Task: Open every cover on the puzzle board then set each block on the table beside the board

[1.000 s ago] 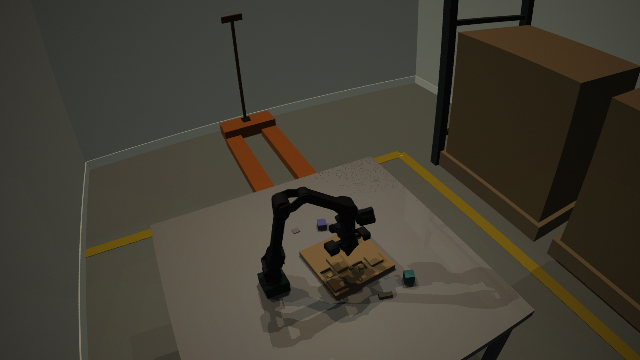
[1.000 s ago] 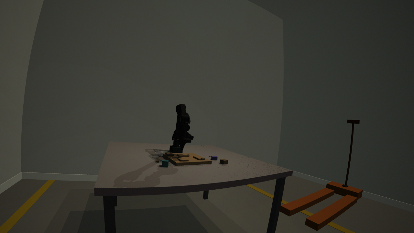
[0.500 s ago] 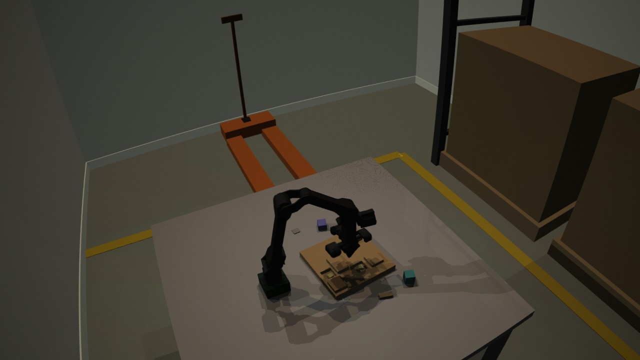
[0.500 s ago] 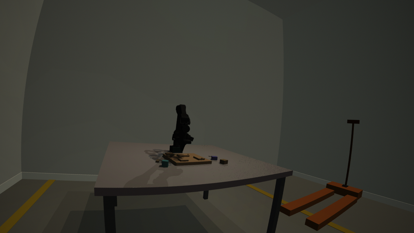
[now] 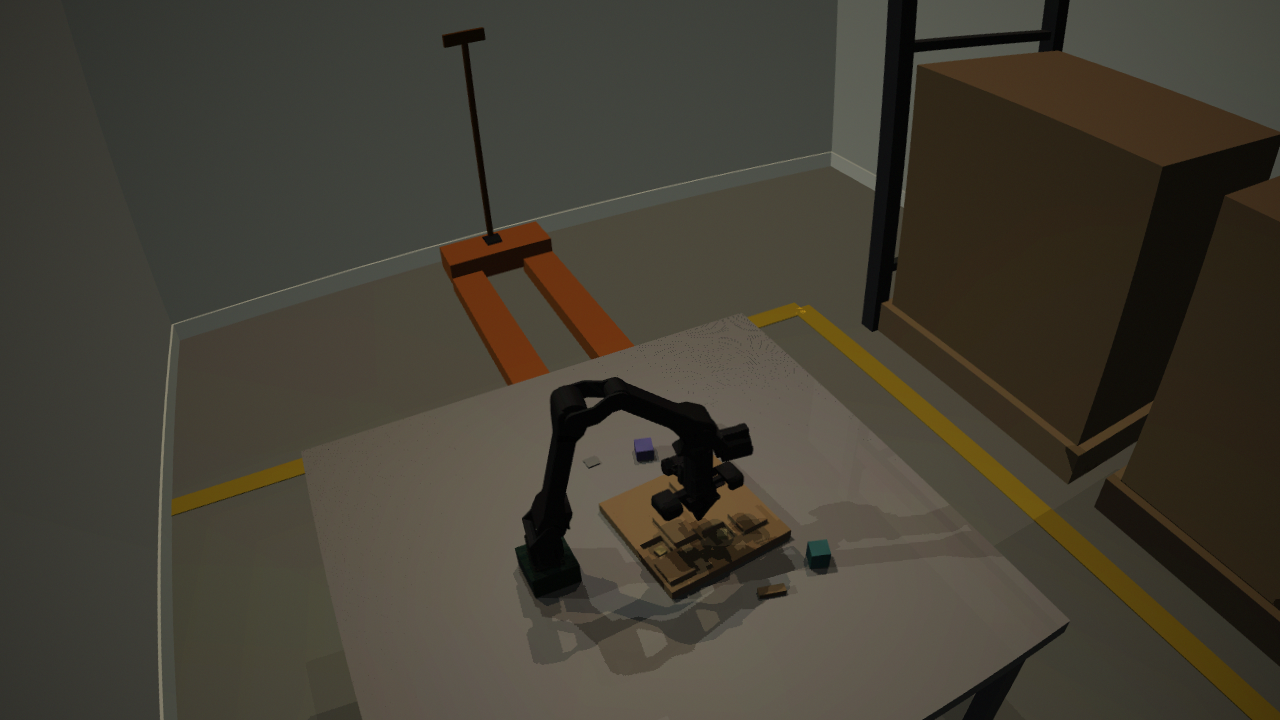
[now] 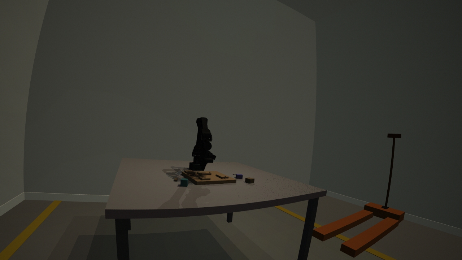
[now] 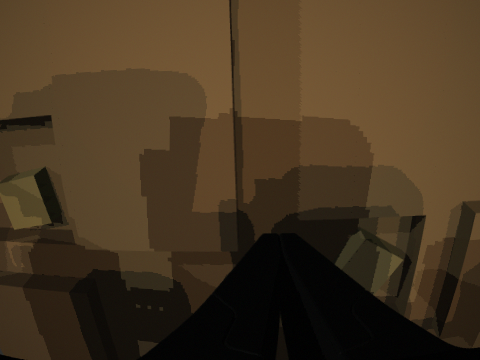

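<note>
- The jaws of the gripper are closed, fingertips together, with nothing between them.
- They point down over the puzzle board; whether the tips touch it, I cannot tell.
- Left of the jaws in the wrist view, a pale yellow block sits in its uncovered well.
- Just right of them, a pale green block sits tilted in another open well, partly behind a finger.
- Well apart from the jaws, a teal block and a purple block rest on the table off the board.
- The exterior view adds a brown block beyond the board, right of the jaws; the top view does not show it.
- The wrist view alone shows the pale blocks' shapes clearly.
</note>
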Robot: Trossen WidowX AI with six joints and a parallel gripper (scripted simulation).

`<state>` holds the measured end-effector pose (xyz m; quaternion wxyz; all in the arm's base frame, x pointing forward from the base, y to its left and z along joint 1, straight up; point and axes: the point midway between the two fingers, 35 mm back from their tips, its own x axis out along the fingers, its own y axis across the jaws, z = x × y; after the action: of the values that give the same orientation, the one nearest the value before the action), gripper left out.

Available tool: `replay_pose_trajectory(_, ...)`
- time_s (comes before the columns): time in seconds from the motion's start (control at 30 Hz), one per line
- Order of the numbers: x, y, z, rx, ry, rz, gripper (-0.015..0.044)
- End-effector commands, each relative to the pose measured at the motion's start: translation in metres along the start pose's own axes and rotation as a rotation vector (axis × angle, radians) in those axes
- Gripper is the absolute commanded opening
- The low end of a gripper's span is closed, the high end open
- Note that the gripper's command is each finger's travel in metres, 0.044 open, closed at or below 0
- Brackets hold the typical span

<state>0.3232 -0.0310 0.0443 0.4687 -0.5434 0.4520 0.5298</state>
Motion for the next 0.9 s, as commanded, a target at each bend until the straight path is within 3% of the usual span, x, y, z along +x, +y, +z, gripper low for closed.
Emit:
replay_pose_trajectory(0.0, 0.006, 0.002, 0.0, -0.007, 0.003, 0.006, 0.0)
replay_pose_trajectory(0.87, 0.031, 0.003, 0.0, -0.006, 0.003, 0.006, 0.0)
